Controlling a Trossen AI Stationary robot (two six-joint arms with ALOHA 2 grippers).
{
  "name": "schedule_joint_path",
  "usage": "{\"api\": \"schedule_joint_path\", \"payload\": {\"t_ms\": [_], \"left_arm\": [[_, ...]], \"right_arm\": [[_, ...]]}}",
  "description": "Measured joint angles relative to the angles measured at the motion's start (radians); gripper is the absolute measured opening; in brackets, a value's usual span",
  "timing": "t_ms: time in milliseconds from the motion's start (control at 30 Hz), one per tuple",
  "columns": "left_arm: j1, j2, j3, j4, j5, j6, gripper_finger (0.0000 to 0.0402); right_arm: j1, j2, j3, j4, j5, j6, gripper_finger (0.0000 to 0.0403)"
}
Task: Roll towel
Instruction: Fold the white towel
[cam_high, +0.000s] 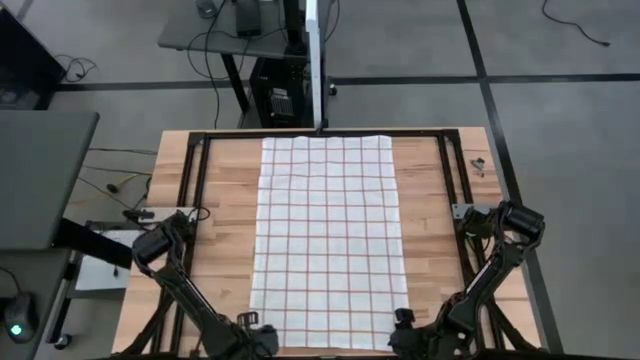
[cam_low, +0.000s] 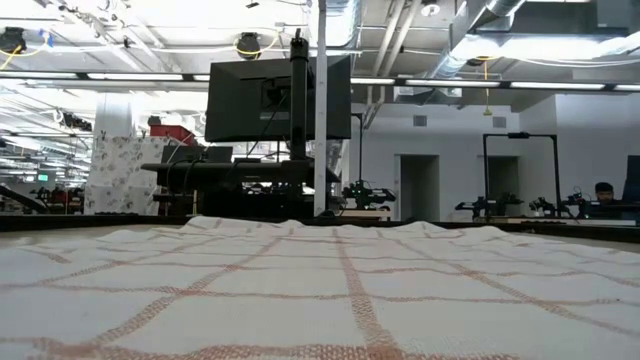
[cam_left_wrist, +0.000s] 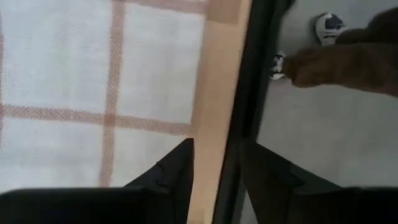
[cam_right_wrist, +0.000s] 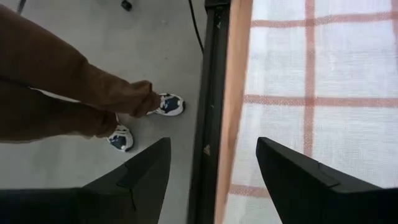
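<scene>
High view: the table (cam_high: 430, 210) carries the towel (cam_high: 325, 240) spread flat down its centre, bare wood on both sides. The towel's long axis runs from the far edge of the table to the near edge; its far hem lies at the far edge and its near hem stops just short of the near edge. Any roll will presumably start at the near hem and travel along this axis toward the far edge.

Both arms reach in at the near edge. The left gripper (cam_high: 255, 335) stands at the towel's near left corner; the right gripper (cam_high: 405, 330) stands at its near right corner. Neither arm is clearly nearer: each is matched to its own corner, so the near hem lies between them.

In the left wrist view, the left gripper (cam_left_wrist: 216, 177) hovers over the near table edge and its black frame, fingers moderately spread with nothing between them; the towel (cam_left_wrist: 93, 81) lies just inboard of them. In the right wrist view, the right gripper (cam_right_wrist: 214, 177) straddles the same edge, fingers spread wider and empty; the towel (cam_right_wrist: 323, 81) lies just inboard.

A person's legs and shoes (cam_right_wrist: 165, 104) show on the floor beyond the near edge.

No containers are in view.
</scene>
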Motion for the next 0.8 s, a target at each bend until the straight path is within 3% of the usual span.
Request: {"api": "schedule_joint_path", "payload": {"t_ms": [333,800], "left_arm": [[0.004,-0.002,-0.006,-0.072,-0.071,0.023,0.0156],[-0.025,0.030,-0.024,-0.027,-0.140,0.121,0.0157]], "right_arm": [[0.000,-0.001,0.000,-0.002,0.000,0.008,0.0230],[-0.007,-0.001,0.000,-0.047,0.069,-0.040,0.0230]]}}
